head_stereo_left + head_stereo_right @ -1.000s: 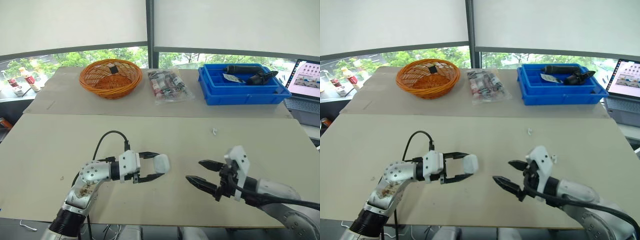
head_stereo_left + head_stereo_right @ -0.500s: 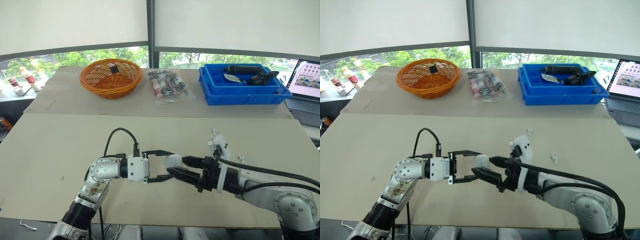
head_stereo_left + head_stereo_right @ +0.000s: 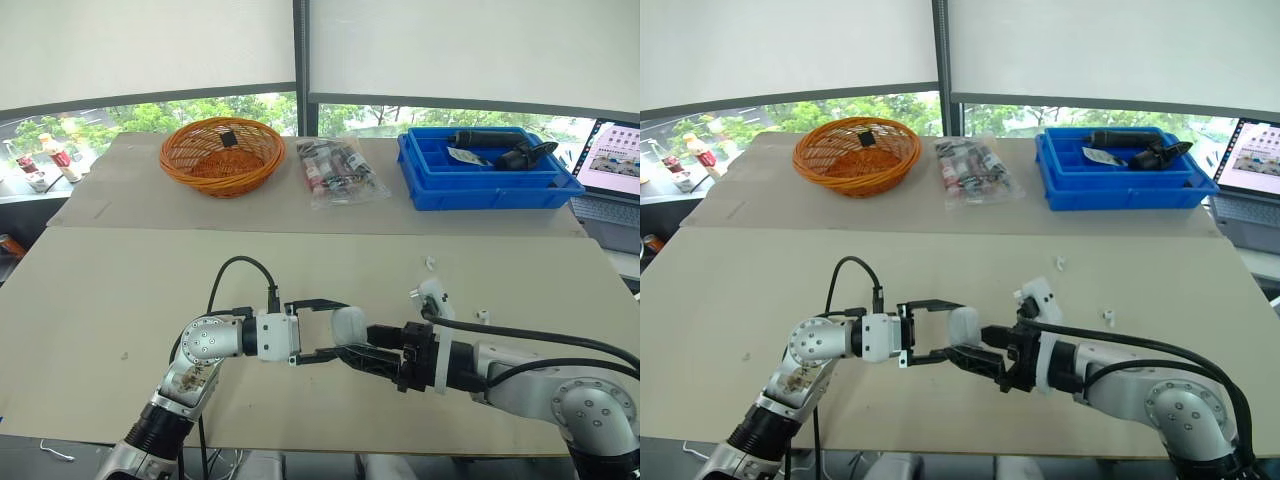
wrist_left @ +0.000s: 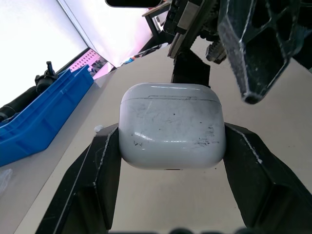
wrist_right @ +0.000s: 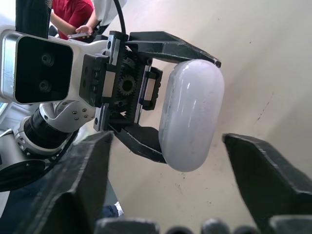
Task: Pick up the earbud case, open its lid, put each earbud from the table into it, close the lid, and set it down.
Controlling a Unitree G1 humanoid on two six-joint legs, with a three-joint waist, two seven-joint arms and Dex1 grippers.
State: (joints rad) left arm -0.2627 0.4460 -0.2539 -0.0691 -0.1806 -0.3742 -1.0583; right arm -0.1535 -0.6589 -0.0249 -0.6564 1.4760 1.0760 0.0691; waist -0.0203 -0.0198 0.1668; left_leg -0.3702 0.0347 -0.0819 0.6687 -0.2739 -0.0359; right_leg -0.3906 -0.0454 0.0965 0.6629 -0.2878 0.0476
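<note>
The white earbud case [image 3: 349,325] hangs just above the table's near middle, lid closed, with my left gripper [image 3: 338,330] shut on its two sides; the lid seam [image 4: 171,98] shows in the left wrist view. My right gripper [image 3: 364,344] faces it from the right, open, its fingertips [image 5: 100,146] spread on either side of the case [image 5: 191,117] without closing on it. Two small white earbuds lie on the table to the right: one [image 3: 430,264] farther back, the other [image 3: 482,316] beside my right forearm.
Along the back stand an orange wicker basket [image 3: 221,155], a clear bag of small items [image 3: 340,172], and a blue bin [image 3: 488,185] with dark tools. A laptop [image 3: 612,160] sits at the far right. A person in red [image 5: 73,14] shows in the right wrist view.
My right gripper has swept in from the right and now brackets the case. My left gripper carried the case a little to the right and has kept hold of it.
</note>
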